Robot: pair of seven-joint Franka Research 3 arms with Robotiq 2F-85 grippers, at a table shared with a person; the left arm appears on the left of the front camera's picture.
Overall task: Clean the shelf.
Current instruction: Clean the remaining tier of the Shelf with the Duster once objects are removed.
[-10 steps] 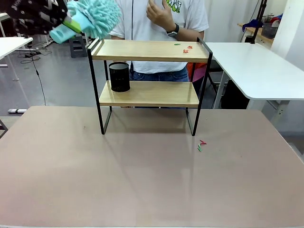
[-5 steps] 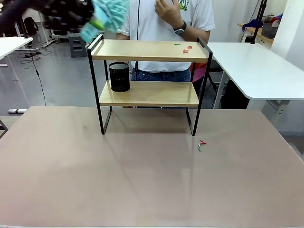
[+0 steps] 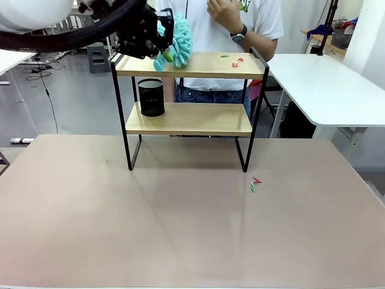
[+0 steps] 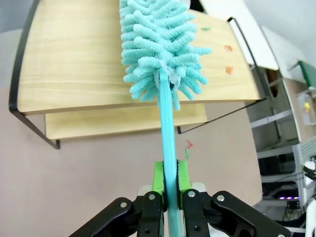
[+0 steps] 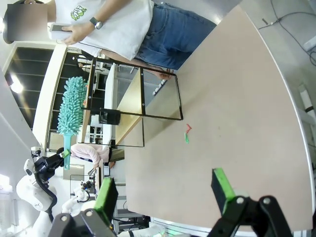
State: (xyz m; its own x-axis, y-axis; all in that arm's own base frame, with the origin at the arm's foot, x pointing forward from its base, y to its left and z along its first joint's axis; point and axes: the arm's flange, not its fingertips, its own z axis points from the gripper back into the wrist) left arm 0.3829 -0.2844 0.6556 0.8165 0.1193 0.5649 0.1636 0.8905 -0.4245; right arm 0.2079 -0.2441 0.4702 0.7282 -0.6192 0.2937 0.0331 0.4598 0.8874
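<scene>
The shelf (image 3: pixel 198 65) stands at the table's far side, two wooden boards in a black frame. My left gripper (image 3: pixel 157 43) hovers over the left part of its top board, shut on the handle of a teal fluffy duster (image 3: pixel 179 41). In the left wrist view the green pads (image 4: pixel 158 177) clamp the thin handle, and the duster head (image 4: pixel 160 49) hangs over the top board (image 4: pixel 74 64). Small red and green scraps (image 3: pixel 236 61) lie at the board's right end. My right gripper (image 5: pixel 165 192) is open and holds nothing, well back from the shelf (image 5: pixel 143 103).
A black mesh cup (image 3: pixel 151 97) stands on the lower board's left end. A few red and green scraps (image 3: pixel 255 183) lie on the table right of the shelf. A person (image 3: pixel 222 24) stands just behind the shelf, one hand raised. A white table (image 3: pixel 325 84) is at the right.
My left arm has carried the duster rightward, from beyond the shelf's left end to above the top board's left part. The person's raised hand has shifted slightly right.
</scene>
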